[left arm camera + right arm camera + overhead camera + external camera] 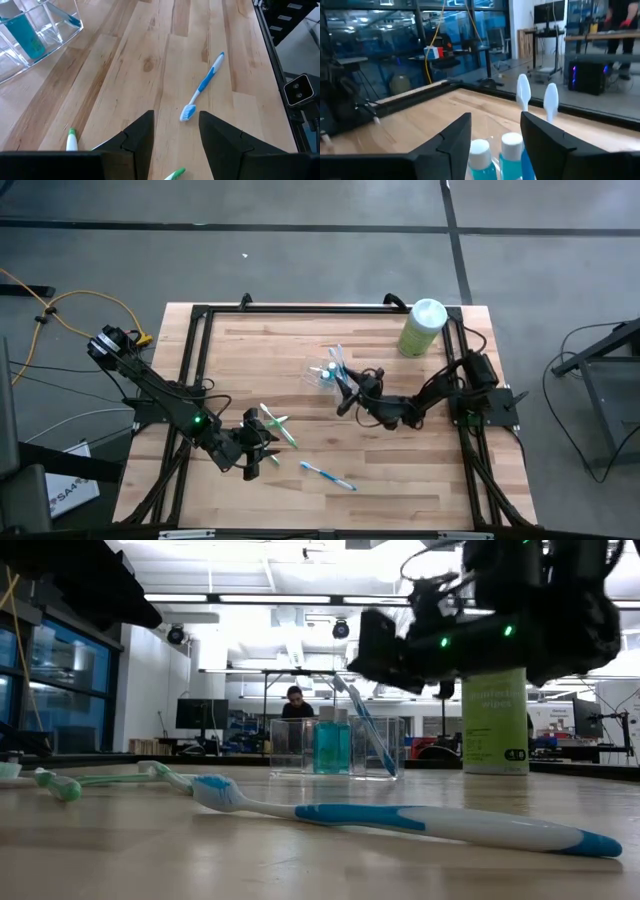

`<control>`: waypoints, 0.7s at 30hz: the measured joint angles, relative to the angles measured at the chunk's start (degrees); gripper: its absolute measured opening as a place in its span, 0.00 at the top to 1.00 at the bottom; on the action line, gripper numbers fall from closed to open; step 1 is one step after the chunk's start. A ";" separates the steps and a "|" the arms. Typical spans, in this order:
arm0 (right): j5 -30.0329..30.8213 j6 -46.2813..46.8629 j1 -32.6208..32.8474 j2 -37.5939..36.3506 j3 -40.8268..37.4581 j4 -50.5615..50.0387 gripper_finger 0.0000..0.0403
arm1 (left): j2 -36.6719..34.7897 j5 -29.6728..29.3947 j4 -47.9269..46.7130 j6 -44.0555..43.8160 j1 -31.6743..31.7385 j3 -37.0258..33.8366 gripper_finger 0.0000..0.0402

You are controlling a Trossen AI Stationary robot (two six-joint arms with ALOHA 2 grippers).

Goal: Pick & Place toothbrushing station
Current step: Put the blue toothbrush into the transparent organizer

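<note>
Clear cup (322, 372) beneath right claw (343, 385), spread, holding nothing.

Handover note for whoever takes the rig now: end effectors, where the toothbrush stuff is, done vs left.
Right end effector: open, over the clear cup, holding nothing.
Left end effector: open, empty, hovering by the green-white toothbrushes.
Done: two blue tubes and at least two toothbrushes stand in the cup.
Left: blue-white toothbrush and the green-white ones lie loose on the table; they go in the cup.
The green canister stands at the far right corner.
</note>
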 joint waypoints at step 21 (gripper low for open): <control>-14.77 13.24 10.26 -19.87 9.55 -55.73 0.60 | 0.02 -0.15 1.18 0.02 0.00 0.00 0.62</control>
